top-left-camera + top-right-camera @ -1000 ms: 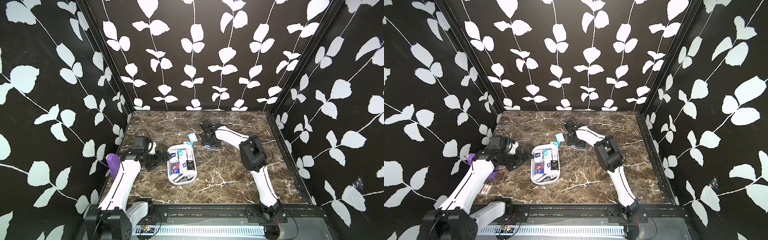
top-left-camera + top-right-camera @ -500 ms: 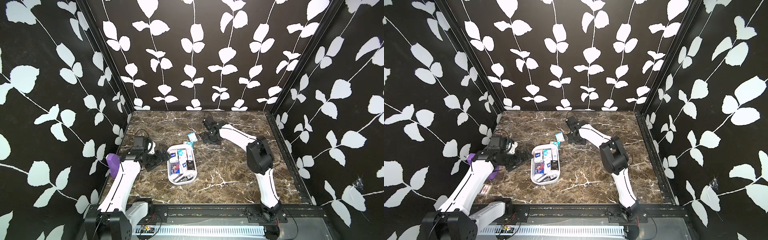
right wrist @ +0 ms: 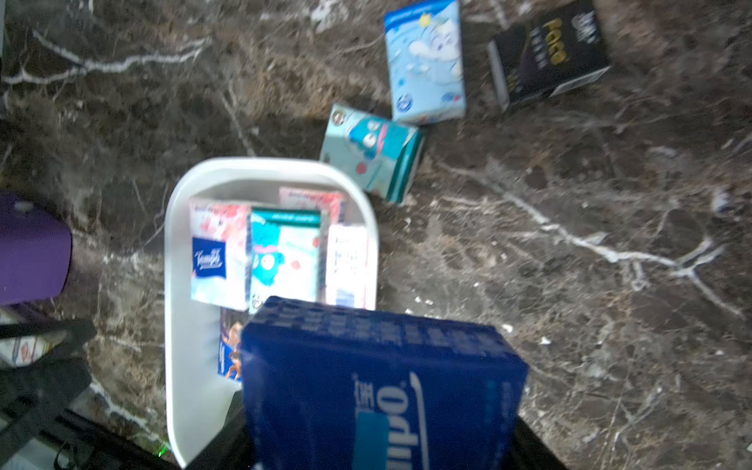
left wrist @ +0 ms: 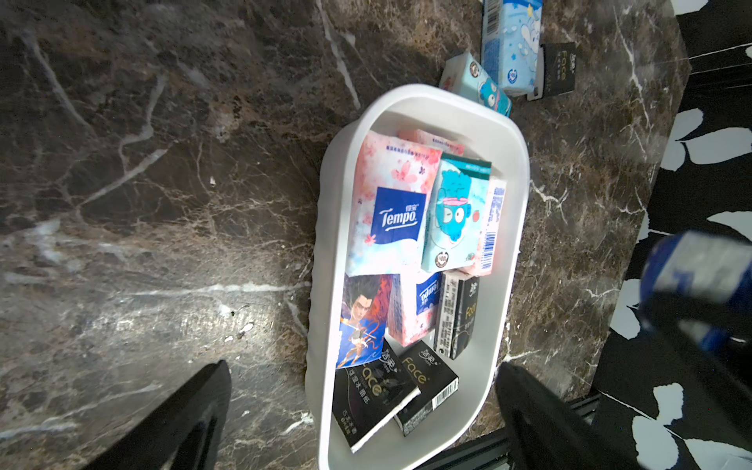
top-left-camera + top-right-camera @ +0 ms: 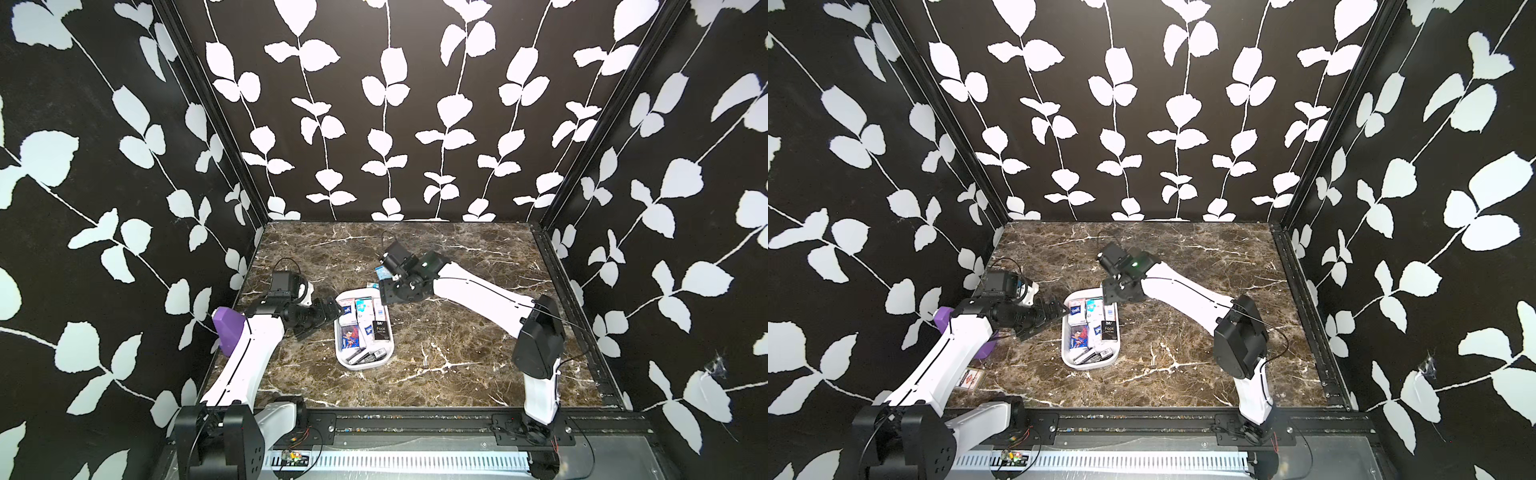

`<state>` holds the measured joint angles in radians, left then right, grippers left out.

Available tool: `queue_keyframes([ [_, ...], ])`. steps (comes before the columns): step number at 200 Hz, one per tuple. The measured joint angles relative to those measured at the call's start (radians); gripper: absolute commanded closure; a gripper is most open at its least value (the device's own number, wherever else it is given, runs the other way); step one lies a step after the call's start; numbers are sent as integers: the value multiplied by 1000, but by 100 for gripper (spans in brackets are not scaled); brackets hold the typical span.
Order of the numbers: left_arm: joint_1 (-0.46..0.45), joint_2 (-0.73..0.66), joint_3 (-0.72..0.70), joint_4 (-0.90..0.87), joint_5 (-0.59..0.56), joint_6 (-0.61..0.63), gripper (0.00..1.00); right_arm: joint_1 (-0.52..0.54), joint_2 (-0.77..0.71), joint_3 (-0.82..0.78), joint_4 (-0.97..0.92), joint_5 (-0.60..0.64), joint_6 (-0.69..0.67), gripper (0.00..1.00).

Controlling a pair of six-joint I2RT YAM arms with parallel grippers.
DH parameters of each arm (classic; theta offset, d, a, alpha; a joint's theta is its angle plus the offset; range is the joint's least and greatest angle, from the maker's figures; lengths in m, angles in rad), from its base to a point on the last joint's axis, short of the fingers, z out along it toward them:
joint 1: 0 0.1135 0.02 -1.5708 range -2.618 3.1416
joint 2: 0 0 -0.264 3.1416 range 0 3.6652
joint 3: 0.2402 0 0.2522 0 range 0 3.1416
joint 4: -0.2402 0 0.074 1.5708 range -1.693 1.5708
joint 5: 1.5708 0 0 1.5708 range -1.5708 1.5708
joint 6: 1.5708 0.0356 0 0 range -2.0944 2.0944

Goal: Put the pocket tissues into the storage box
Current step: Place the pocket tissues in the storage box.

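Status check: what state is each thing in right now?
storage box: upright, partly filled with packs
right gripper: shut on dark blue pack
left gripper: open, empty
light blue pack: flat on table, outside box
teal cartoon pack: on table, beside box
black pack: on table, outside box

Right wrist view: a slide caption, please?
A dark blue tissue pack held near the white storage box; three more packs wait on the marble table.
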<state>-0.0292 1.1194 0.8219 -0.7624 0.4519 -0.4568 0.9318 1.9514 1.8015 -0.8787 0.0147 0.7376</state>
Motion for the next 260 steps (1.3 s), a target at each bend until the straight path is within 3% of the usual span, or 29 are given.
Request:
queue_keyframes([
  [66,5,-26,0,3,-59,-7,1,188,105,56,-33,-90,46,29],
  [122,11,-82,0,-14,-116,-4,1,212,291,242,-101,-132,44,28],
  [140,11,-100,0,-24,-131,2,1,212,314,269,-119,-114,49,23],
  [192,13,-106,-19,-32,-131,4,1,212,299,267,-129,-89,58,14],
  [260,13,-64,5,-32,-92,9,2,164,148,246,-53,-95,47,14],
])
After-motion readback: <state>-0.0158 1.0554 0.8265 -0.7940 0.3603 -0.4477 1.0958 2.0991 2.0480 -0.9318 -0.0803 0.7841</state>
